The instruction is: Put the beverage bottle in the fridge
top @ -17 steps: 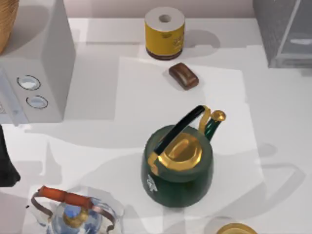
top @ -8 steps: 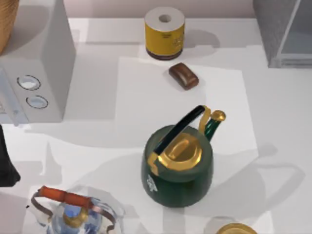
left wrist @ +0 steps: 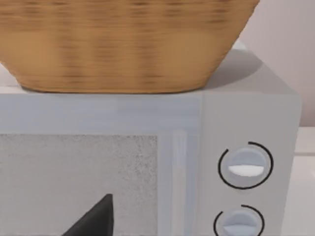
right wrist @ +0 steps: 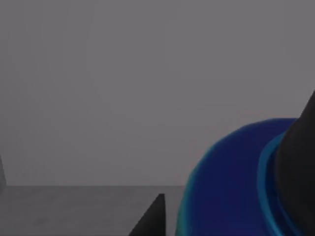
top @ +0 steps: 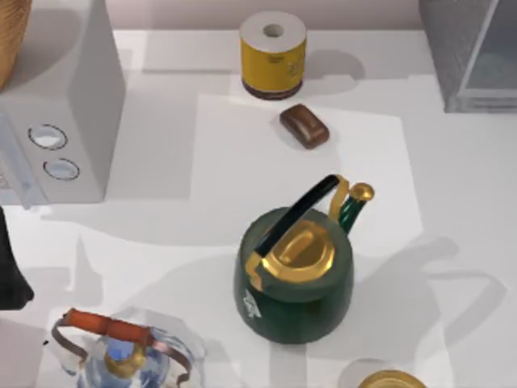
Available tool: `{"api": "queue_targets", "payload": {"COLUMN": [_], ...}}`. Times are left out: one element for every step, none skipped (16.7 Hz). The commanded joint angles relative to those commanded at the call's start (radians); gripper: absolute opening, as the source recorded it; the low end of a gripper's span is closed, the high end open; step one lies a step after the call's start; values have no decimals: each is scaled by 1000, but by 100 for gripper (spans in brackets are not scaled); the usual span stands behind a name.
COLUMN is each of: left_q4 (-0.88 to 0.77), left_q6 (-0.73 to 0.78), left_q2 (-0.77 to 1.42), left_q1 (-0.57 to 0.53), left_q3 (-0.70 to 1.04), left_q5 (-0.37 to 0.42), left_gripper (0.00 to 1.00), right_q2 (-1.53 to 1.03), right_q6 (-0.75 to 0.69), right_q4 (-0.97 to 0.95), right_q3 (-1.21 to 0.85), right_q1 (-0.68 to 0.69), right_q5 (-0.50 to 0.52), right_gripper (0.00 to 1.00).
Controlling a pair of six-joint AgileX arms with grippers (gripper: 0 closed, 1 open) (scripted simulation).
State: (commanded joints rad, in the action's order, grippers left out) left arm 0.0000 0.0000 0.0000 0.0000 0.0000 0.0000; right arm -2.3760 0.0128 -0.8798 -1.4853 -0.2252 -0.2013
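Right gripper (right wrist: pixel 231 216) grasping a round blue plastic beverage bottle (right wrist: pixel 226 187) before a plain grey wall; left gripper's state cannot be told.

A white counter (top: pixel 161 145) carries a green kettle (top: pixel 295 279), a yellow roll (top: pixel 273 55), a brown bar (top: pixel 304 125), a microwave (top: pixel 65 121), a glass kettle (top: pixel 121 356) and the grey fridge (top: pixel 468 52).

The fridge (top: pixel 472 52) is cut off at the frame's corner.
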Motion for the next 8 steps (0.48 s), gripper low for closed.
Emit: {"api": "queue_targets", "payload": {"left_q4": [0,0,0,0,0,0,0,0], "left_q6": [0,0,0,0,0,0,0,0], "left_q2": [0,0,0,0,0,0,0,0], "left_q1": [0,0,0,0,0,0,0,0], "left_q3": [0,0,0,0,0,0,0,0], "left_q5": [0,0,0,0,0,0,0,0], "left_gripper": [100,100,100,100,100,100,100,100], "right_q2": [0,0,0,0,0,0,0,0], "right_q6": [0,0,0,0,0,0,0,0], "right_q4": [0,0,0,0,0,0,0,0], "right_q3": [0,0,0,0,0,0,0,0], "right_q1": [0,0,0,0,0,0,0,0], "right_q5": [0,0,0,0,0,0,0,0], "right_gripper": [1,1,1,8,16,23,31,38]}}
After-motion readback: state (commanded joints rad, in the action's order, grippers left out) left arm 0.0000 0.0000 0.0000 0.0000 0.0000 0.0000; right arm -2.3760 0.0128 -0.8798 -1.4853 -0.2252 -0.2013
